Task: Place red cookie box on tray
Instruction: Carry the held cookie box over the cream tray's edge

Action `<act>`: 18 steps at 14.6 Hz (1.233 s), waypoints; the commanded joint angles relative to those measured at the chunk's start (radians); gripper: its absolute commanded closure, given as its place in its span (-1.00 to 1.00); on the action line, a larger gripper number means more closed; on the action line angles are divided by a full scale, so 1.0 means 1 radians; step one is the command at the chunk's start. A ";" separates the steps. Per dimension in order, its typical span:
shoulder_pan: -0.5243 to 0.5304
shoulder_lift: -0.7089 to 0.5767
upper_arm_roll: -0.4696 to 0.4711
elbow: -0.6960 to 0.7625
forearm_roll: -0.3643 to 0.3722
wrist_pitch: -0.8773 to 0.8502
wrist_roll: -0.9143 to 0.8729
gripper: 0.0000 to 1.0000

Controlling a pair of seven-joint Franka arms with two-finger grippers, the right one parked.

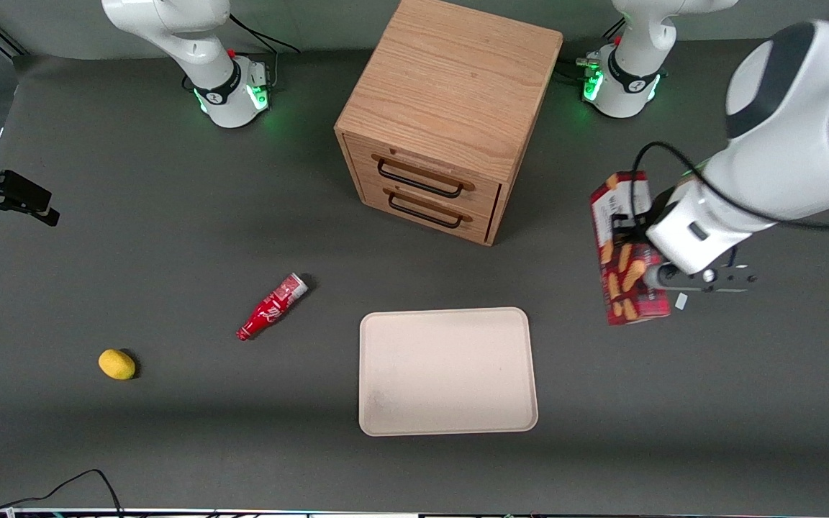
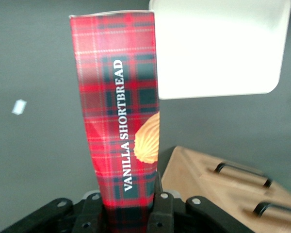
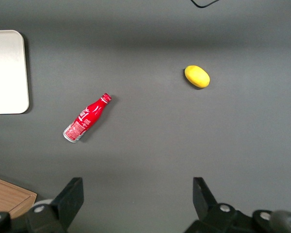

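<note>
A dark grey surface (image 1: 134, 237) carries it all. The cream tray (image 1: 447, 371) lies flat nearest the front camera, the wooden two-drawer cabinet (image 1: 450, 115) farther back. Toward the parked arm's end, a small red bottle (image 1: 271, 307) lies on its side, a yellow lemon (image 1: 116, 364) well apart from it. The gripper (image 1: 634, 248) sits above the surface at the working arm's end.

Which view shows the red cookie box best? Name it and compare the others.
The left wrist view: the red cookie box is large in it, plaid and lettering plain, the hand shut on its end. The front view shows the box toward the working arm's end of the table, partly hidden by the arm, off the tray. The right wrist view misses it.
</note>
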 commanded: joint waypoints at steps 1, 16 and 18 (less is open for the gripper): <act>-0.016 0.100 -0.057 0.009 0.072 0.108 -0.079 1.00; -0.082 0.463 -0.078 -0.071 0.383 0.698 -0.183 1.00; -0.082 0.482 -0.078 -0.070 0.411 0.719 -0.186 1.00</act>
